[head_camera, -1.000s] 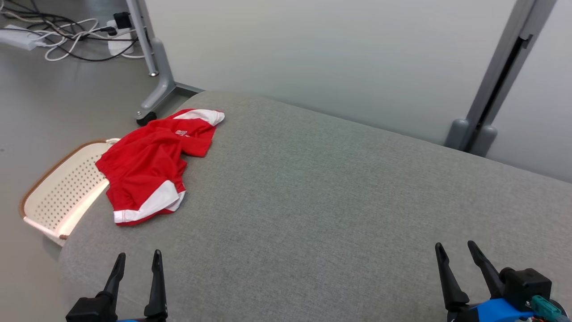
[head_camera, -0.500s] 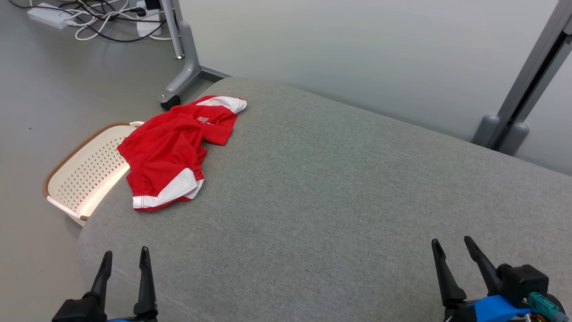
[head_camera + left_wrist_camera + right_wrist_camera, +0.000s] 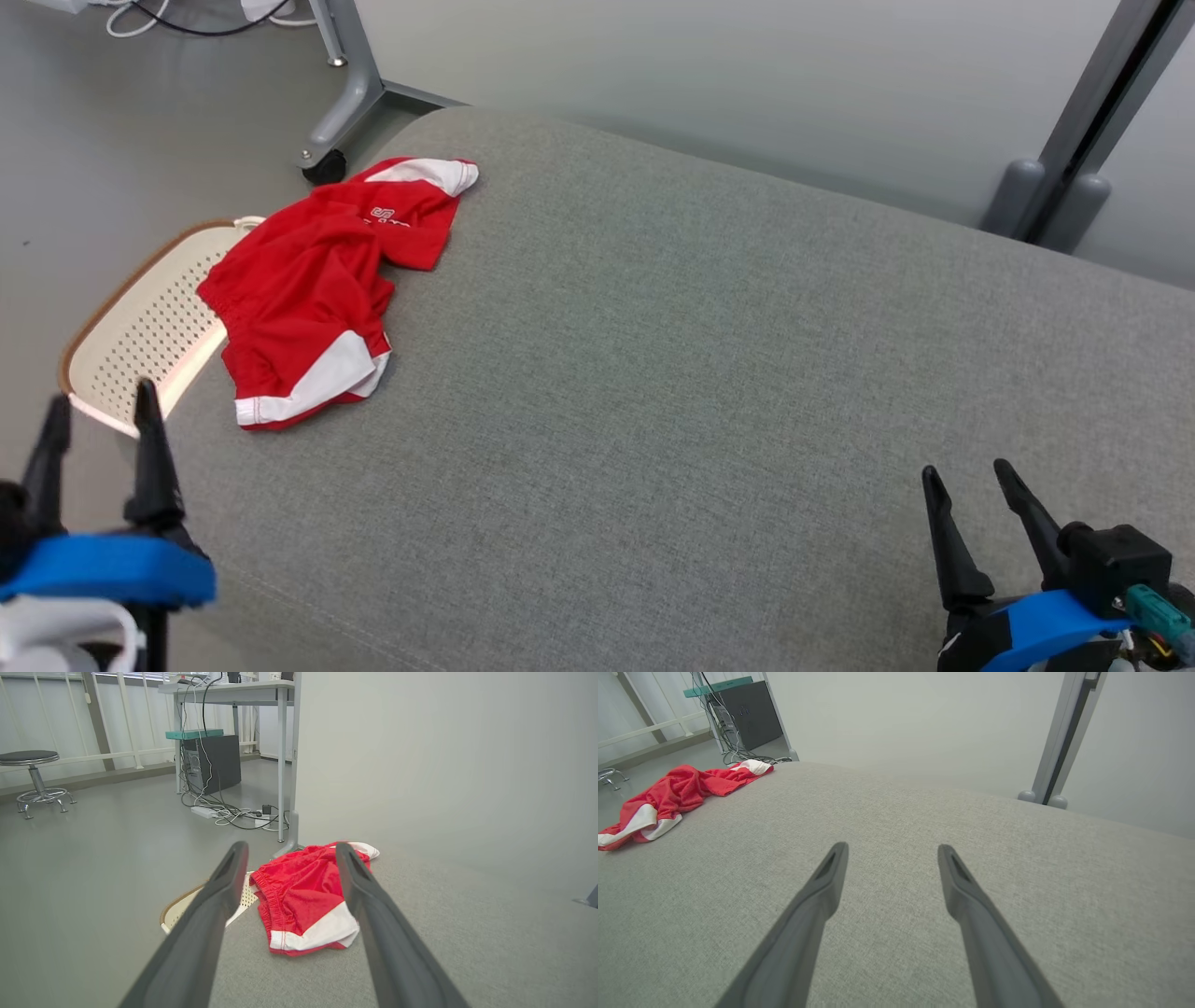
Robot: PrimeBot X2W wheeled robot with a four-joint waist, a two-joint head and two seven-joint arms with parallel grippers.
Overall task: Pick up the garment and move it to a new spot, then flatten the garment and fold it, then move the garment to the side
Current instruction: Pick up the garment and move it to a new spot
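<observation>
Looking down from the head, you see the crumpled red and white cloth garment (image 3: 308, 299) at about 10 o'clock in the picture. It lies in a heap on the big grey fabric cushion (image 3: 700, 373), and its left side reaches the cushion's left edge. The cream plastic basket with small holes and a brown rim (image 3: 131, 336) sits low at 9 o'clock from the garment, just beside it. A grey metal leg with a black wheel (image 3: 325, 168) stands on the floor at 12 o'clock from the garment.

Your left gripper (image 3: 103, 392) is at 8 o'clock in the head view, and its tips show in front of the basket's near rim. Its two dark fingers are spread apart and hold nothing. In the left wrist view the garment shows between them, farther off and not touched.

Your right gripper (image 3: 966, 468) is at 4 o'clock, over bare cushion, well apart from the garment. Its fingers are spread apart too, with nothing between them.
</observation>
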